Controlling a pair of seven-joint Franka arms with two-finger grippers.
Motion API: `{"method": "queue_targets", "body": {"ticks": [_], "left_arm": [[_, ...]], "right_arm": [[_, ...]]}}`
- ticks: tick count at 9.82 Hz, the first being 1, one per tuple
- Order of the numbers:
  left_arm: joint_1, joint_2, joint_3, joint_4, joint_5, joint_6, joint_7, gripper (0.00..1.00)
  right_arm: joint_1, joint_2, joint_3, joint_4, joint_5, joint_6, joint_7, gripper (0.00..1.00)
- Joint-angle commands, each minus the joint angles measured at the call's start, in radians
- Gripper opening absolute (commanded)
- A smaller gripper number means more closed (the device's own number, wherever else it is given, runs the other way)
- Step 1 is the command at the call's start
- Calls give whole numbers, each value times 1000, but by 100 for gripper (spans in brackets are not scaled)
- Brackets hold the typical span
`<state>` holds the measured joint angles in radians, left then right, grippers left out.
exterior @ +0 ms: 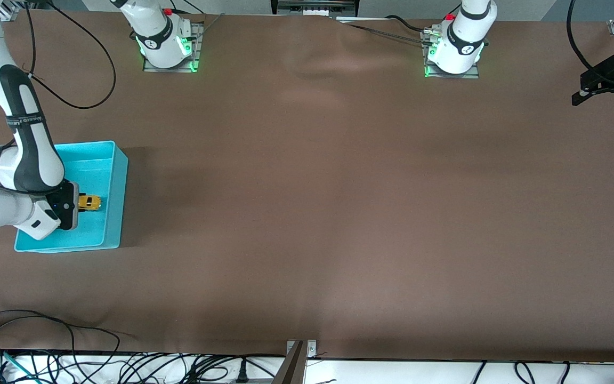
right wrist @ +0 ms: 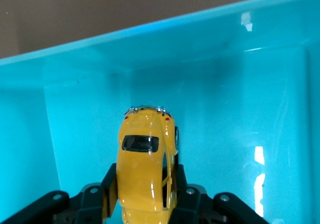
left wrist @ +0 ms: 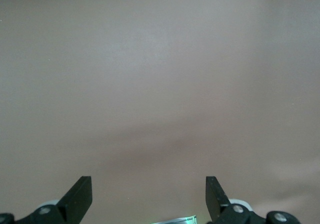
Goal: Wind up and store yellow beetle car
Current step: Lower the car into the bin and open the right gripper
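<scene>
Item: yellow beetle car, between the opening fingers of the right gripper, inside the turquoise bin toward the right arm's end of the tabletop, at about nine o'clock from its centre. Risk, as I judge it: released too high or still wound, the car may tip or run against the bin wall. Right arm reaches down over the bin; left gripper waits over bare tabletop, fingers spread, holding nothing.

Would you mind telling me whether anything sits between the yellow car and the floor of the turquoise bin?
Nothing visible does. The right claw, opening around the yellow beetle car, is inside the turquoise bin, over bare floor.
</scene>
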<state>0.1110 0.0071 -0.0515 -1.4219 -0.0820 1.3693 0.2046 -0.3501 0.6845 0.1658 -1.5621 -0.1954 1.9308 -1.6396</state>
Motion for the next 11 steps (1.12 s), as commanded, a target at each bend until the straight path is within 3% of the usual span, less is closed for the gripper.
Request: {"method": "queue_targets", "body": {"ticks": [1, 2, 6, 11], "left_arm": [[-2, 1, 4, 23, 5, -22, 6, 100], [-2, 1, 5, 23, 5, -22, 6, 100], [7, 1, 9, 18, 4, -29, 7, 100], [26, 1, 18, 17, 2, -42, 4, 100]], "right_arm": [[-13, 21, 12, 20, -15, 0, -41, 79], [-19, 20, 12, 22, -12, -1, -55, 99], [-23, 6, 12, 34, -9, -21, -112, 100], [-24, -95, 23, 122, 4, -261, -44, 100]]}}
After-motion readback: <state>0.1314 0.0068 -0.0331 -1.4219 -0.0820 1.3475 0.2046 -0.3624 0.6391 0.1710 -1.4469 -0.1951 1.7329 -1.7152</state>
